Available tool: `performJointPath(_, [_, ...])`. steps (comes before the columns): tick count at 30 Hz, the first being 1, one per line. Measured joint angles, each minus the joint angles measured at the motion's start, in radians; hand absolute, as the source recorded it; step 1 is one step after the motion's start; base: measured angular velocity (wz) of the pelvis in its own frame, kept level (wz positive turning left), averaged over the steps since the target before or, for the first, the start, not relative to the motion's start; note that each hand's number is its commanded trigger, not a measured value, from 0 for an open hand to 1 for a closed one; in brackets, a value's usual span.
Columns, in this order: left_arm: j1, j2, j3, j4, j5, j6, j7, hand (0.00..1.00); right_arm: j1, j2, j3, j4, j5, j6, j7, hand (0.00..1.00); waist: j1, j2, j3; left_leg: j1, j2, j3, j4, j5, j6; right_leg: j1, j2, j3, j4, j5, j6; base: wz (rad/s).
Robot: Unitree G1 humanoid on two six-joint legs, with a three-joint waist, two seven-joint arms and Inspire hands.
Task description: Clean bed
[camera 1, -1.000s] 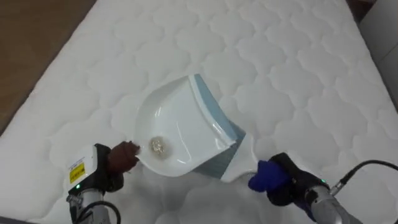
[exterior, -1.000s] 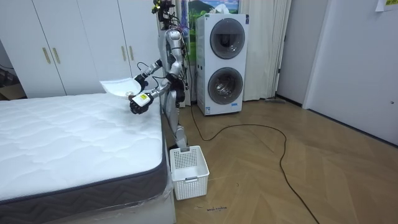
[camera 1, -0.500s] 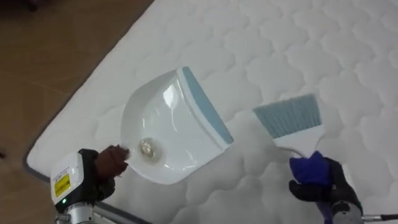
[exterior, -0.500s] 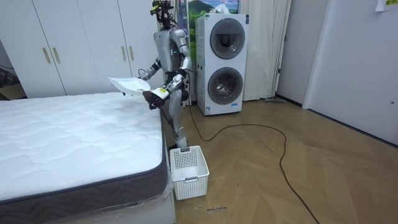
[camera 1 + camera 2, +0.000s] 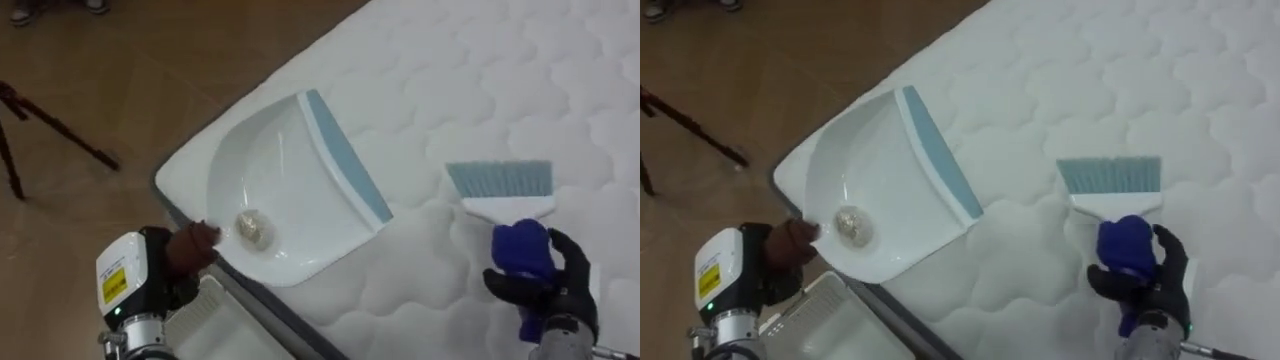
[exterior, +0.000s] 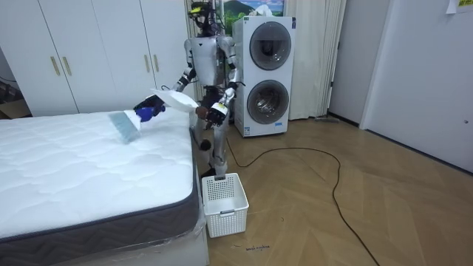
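A white quilted mattress (image 5: 480, 90) covers the upper right of the eye views, its rounded corner pointing toward 8 o'clock; beyond that corner lies a brown wooden floor (image 5: 120, 80), with the dark legs of a tripod (image 5: 50, 130) at 9 o'clock and the slatted rim of a white basket (image 5: 225, 325) at 6 o'clock, just beside the bed's edge. In the room view the robot stands at the bed's far corner; white wardrobes (image 6: 96, 52) line the wall at 10 o'clock, two stacked washing machines (image 6: 264, 77) stand behind the robot at 1 o'clock, and the basket sits on the floor against the bed's near corner.

A white dustpan (image 5: 290, 190) with a blue-grey lip is over the mattress corner, lip toward 2 o'clock, rear toward 7 o'clock; in the room view it is lifted at chest height, clear of the bed. A small pale crumpled wad (image 5: 252, 229) lies inside the pan near its rear wall. The left hand (image 5: 185, 252) is at 8 o'clock of the pan, its dark fingers curled round the pan's rear end, with the wad just beside them at 2 o'clock.

The right hand (image 5: 545, 285) is at 4 o'clock in the eye views, well apart from the pan, its black fingers opening round the blue handle of a brush (image 5: 507, 205); the pale blue bristles point to 12 o'clock over the mattress; whether they touch the quilting I cannot tell.
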Motion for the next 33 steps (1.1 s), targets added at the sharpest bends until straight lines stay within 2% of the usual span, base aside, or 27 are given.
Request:
performJointPath(3, [-0.006, 0.004, 0.02, -0.001, -0.001, -0.02, 0.006, 1.0, -0.004, 0.004, 0.0, -0.012, 0.0, -0.019, -0.013, 0.0, 0.013, -0.003, -0.0041, -0.006, -0.023, -0.05, -0.011, 0.014, 0.008, -0.001, 0.003, 0.026, 0.009, 0.002, -0.003, 0.38])
performJointPath(5, [-0.008, 0.007, 0.026, -0.004, 0.0, -0.034, 0.017, 1.0, -0.008, 0.004, 0.0, -0.017, -0.001, -0.039, -0.025, 0.0, 0.022, -0.003, -0.0054, -0.004, -0.059, -0.143, -0.024, 0.032, 0.006, -0.002, 0.017, 0.071, 0.021, 0.008, -0.014, 0.35])
performJointPath(6, [-0.008, 0.008, 0.027, -0.006, 0.0, -0.038, 0.019, 1.0, -0.009, 0.004, -0.001, -0.017, -0.002, -0.042, -0.028, 0.0, 0.022, -0.003, -0.0054, -0.004, -0.067, -0.173, -0.026, 0.038, 0.006, -0.002, 0.025, 0.087, 0.023, 0.012, -0.02, 0.47])
performJointPath(7, [-0.008, 0.011, 0.032, -0.006, 0.0, -0.045, 0.021, 1.0, -0.009, 0.005, -0.001, -0.019, -0.006, -0.043, -0.038, 0.0, 0.02, -0.002, -0.0061, 0.0, -0.095, -0.254, -0.037, 0.056, 0.006, -0.003, 0.046, 0.124, 0.02, 0.017, -0.029, 0.54])
performJointPath(8, [-0.011, 0.014, 0.034, -0.007, 0.0, -0.045, 0.021, 1.0, -0.009, 0.006, -0.001, -0.02, -0.006, -0.05, -0.049, 0.0, 0.016, -0.002, -0.0061, 0.001, -0.114, -0.329, -0.05, 0.07, 0.01, -0.017, 0.082, 0.175, 0.002, 0.014, -0.037, 0.6])
performJointPath(9, [-0.013, 0.016, 0.035, -0.007, 0.0, -0.045, 0.021, 1.0, -0.009, 0.006, -0.001, -0.021, -0.006, -0.053, -0.057, 0.0, 0.014, 0.0, -0.0059, 0.001, -0.122, -0.375, -0.058, 0.083, 0.006, -0.027, 0.107, 0.199, -0.013, 0.014, -0.041, 0.65])
performJointPath(10, [-0.014, 0.019, 0.035, -0.007, 0.0, -0.046, 0.021, 1.0, -0.009, 0.006, 0.0, -0.025, -0.006, -0.054, -0.07, 0.0, 0.007, 0.002, -0.0066, 0.001, -0.137, -0.452, -0.081, 0.11, -0.006, -0.052, 0.15, 0.243, -0.05, 0.02, -0.067, 0.88])
performJointPath(11, [-0.015, 0.023, 0.034, -0.007, 0.0, -0.047, 0.02, 1.0, -0.006, 0.006, -0.001, -0.043, -0.004, -0.054, -0.09, 0.0, -0.012, 0.002, -0.006, -0.004, -0.159, -0.531, -0.092, 0.137, -0.023, -0.062, 0.179, 0.276, -0.1, 0.051, -0.086, 0.98])
performJointPath(12, [-0.017, 0.024, 0.032, -0.007, 0.0, -0.048, 0.019, 1.0, -0.001, 0.005, -0.003, -0.055, -0.003, -0.054, -0.105, 0.0, -0.016, -0.006, -0.0057, -0.007, -0.173, -0.548, -0.097, 0.148, -0.025, -0.069, 0.176, 0.277, -0.113, 0.087, -0.084, 1.05])
performJointPath(13, [-0.018, 0.014, 0.028, -0.005, 0.001, -0.05, 0.017, 1.0, 0.0, -0.002, -0.005, -0.059, -0.004, -0.059, -0.137, 0.0, -0.013, -0.01, -0.0052, -0.019, -0.185, -0.556, -0.093, 0.157, -0.032, -0.072, 0.169, 0.259, -0.106, 0.108, -0.126, 0.83])
performJointPath(14, [-0.016, 0.008, 0.021, -0.006, 0.002, -0.059, 0.017, 1.0, -0.001, -0.01, -0.006, -0.061, -0.003, -0.063, -0.162, 0.0, -0.004, -0.005, -0.0048, -0.033, -0.171, -0.5, -0.092, 0.164, -0.045, -0.07, 0.156, 0.206, -0.115, 0.1, -0.131, 0.85])
performJointPath(15, [-0.016, 0.006, 0.018, -0.006, 0.002, -0.066, 0.017, 1.0, 0.0, -0.013, -0.006, -0.063, -0.003, -0.065, -0.172, 0.0, -0.009, -0.007, -0.0019, -0.041, -0.147, -0.432, -0.081, 0.162, -0.044, -0.071, 0.149, 0.175, -0.119, 0.094, -0.126, 0.83])
performJointPath(16, [-0.017, 0.007, 0.01, -0.005, 0.0, -0.077, 0.018, 1.0, 0.001, -0.016, -0.004, -0.063, 0.001, -0.065, -0.18, 0.0, -0.005, -0.006, 0.0005, -0.056, -0.088, -0.29, -0.022, 0.12, -0.037, -0.073, 0.139, 0.134, -0.11, 0.082, -0.131, 0.59])
performJointPath(17, [-0.016, 0.008, 0.005, -0.002, -0.004, -0.079, 0.018, 1.0, -0.001, -0.016, 0.005, -0.068, 0.007, -0.065, -0.177, 0.0, 0.019, -0.003, -0.0002, -0.054, -0.034, -0.224, 0.042, 0.057, -0.054, -0.078, 0.124, 0.11, -0.086, 0.067, -0.117, 0.36])
performJointPath(18, [-0.016, 0.009, 0.001, -0.003, -0.006, -0.079, 0.019, 1.0, -0.001, -0.018, 0.012, -0.074, 0.012, -0.065, -0.174, 0.0, 0.027, 0.0, -0.0005, -0.053, -0.016, -0.223, 0.061, 0.031, -0.073, -0.079, 0.116, 0.095, -0.075, 0.061, -0.11, 0.16])
performJointPath(19, [-0.019, 0.01, -0.006, -0.003, -0.013, -0.079, 0.02, 1.0, -0.008, -0.022, 0.03, -0.082, 0.025, -0.068, -0.167, 0.0, 0.038, 0.017, -0.0046, -0.057, -0.01, -0.237, 0.055, 0.001, -0.093, -0.088, 0.102, 0.076, -0.038, 0.05, -0.095, 0.31])
performJointPath(20, [-0.023, 0.017, -0.007, -0.003, -0.016, -0.078, 0.021, 1.0, -0.013, -0.02, 0.056, -0.081, 0.037, -0.068, -0.156, 0.0, 0.042, 0.002, 0.0009, -0.057, -0.036, -0.264, 0.046, 0.004, -0.079, -0.106, 0.094, 0.093, -0.008, 0.04, -0.083, 0.43])
performJointPath(21, [-0.025, 0.023, -0.007, -0.003, -0.016, -0.077, 0.021, 1.0, -0.012, -0.02, 0.069, -0.081, 0.038, -0.068, -0.15, 0.0, 0.042, -0.008, 0.0047, -0.056, -0.048, -0.275, 0.038, 0.011, -0.068, -0.113, 0.093, 0.111, 0.0, 0.04, -0.081, 0.64])
performJointPath(22, [-0.025, 0.03, -0.007, -0.001, -0.014, -0.072, 0.021, 1.0, -0.007, -0.019, 0.08, -0.081, 0.036, -0.069, -0.135, 0.0, 0.04, -0.026, 0.0042, -0.056, -0.071, -0.3, 0.026, 0.023, -0.058, -0.124, 0.097, 0.146, 0.005, 0.041, -0.082, 0.72])
performJointPath(23, [-0.023, 0.03, -0.006, 0.001, -0.009, -0.061, 0.021, 1.0, -0.007, -0.02, 0.075, -0.081, 0.037, -0.07, -0.13, 0.0, 0.044, -0.033, 0.0045, -0.057, -0.086, -0.32, 0.024, 0.028, -0.052, -0.125, 0.101, 0.171, 0.005, 0.042, -0.079, 0.68])
performJointPath(25, [-0.021, 0.038, -0.008, 0.004, -0.015, -0.055, 0.021, 1.0, -0.008, -0.02, 0.076, -0.078, 0.037, -0.079, -0.13, 0.0, 0.05, -0.033, 0.0052, -0.055, -0.103, -0.349, 0.025, 0.03, -0.048, -0.128, 0.106, 0.204, 0.02, 0.045, -0.077, 0.55])
performJointPath(27, [-0.025, 0.047, -0.008, 0.008, -0.022, -0.055, 0.024, 1.0, -0.02, -0.02, 0.084, -0.045, 0.035, -0.095, -0.13, 0.0, 0.047, -0.031, 0.0054, -0.054, -0.115, -0.373, 0.031, 0.03, -0.041, -0.126, 0.106, 0.201, 0.028, 0.045, -0.075, 0.49])
performJointPath(28, [-0.034, 0.047, -0.007, 0.022, -0.027, -0.054, 0.025, 1.0, -0.032, -0.02, 0.088, -0.025, 0.035, -0.095, -0.128, 0.0, 0.049, -0.022, 0.0069, -0.057, -0.119, -0.385, 0.036, 0.029, -0.038, -0.123, 0.106, 0.192, 0.035, 0.045, -0.074, 0.38])
performJointPath(29, [-0.043, 0.043, -0.008, 0.039, -0.03, -0.054, 0.025, 1.0, -0.035, -0.02, 0.087, -0.022, 0.035, -0.095, -0.127, 0.0, 0.047, -0.013, 0.0044, -0.066, -0.126, -0.397, 0.037, 0.034, -0.032, -0.121, 0.104, 0.183, 0.033, 0.041, -0.07, 0.35])
performJointPath(31, [-0.048, 0.037, -0.008, 0.053, -0.036, -0.054, 0.024, 1.0, -0.038, -0.02, 0.087, -0.02, 0.035, -0.095, -0.12, 0.0, 0.042, 0.003, 0.0057, -0.086, -0.13, -0.4, 0.038, 0.042, -0.022, -0.125, 0.097, 0.151, 0.032, 0.037, -0.068, 0.27])
performJointPath(33, [-0.048, 0.036, -0.008, 0.065, -0.034, -0.054, 0.022, 1.0, -0.036, -0.02, 0.088, -0.01, 0.035, -0.095, -0.105, 0.0, 0.041, 0.006, 0.0057, -0.092, -0.135, -0.4, 0.044, 0.042, -0.021, -0.123, 0.09, 0.132, 0.032, 0.026, -0.071, 0.18])
